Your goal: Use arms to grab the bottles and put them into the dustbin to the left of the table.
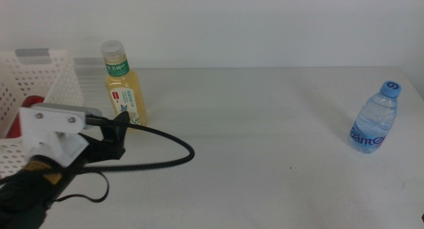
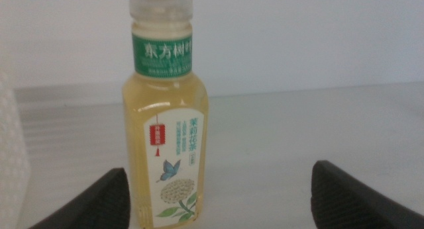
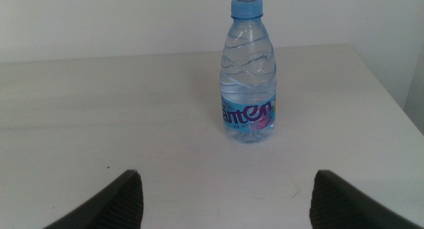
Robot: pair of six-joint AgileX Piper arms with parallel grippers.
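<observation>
Left gripper (image 1: 116,133), jaws spread wide, lines up on the tea bottle (image 1: 123,83) standing just ahead of it, beside the dustbin (image 1: 40,77).

The approach step appears under way: next it must ease forward until the jaws flank the bottle, then close. Far across the table (image 1: 265,136), the right gripper (image 3: 225,202) waits with jaws apart, the water bottle (image 3: 247,73) upright well ahead.

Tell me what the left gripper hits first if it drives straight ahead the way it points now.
Most likely the tea bottle: it stands upright just ahead of the open left gripper, nearer one jaw than the centre, so that jaw may touch it first. Depth is uncertain.
</observation>
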